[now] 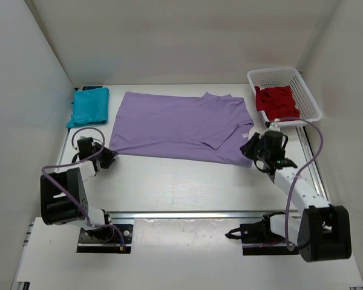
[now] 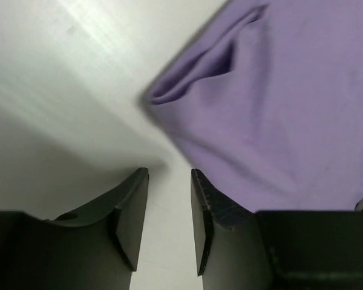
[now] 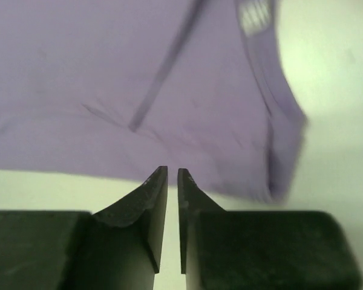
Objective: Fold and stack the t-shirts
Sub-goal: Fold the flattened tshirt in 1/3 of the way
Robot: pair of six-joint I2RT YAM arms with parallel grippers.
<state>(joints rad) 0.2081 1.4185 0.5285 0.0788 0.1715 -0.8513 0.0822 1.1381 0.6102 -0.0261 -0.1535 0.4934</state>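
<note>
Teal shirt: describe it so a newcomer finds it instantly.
Look to the far left corner of the table. The teal shirt lies there, left of the spread lavender shirt. It alone is folded small; the dark red one sits in the basket.

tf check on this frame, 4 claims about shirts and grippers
1. The purple t-shirt lies spread flat on the table. True.
2. The dark red t-shirt is stacked on the teal one. False: it lies in the white basket at the far right.
3. The left gripper is clamped on the purple hem. False: its jaws stand apart with nothing between them, and the shirt's corner lies just ahead of them.
4. The teal t-shirt lies folded at the far left, apart from the purple one. True.
</note>
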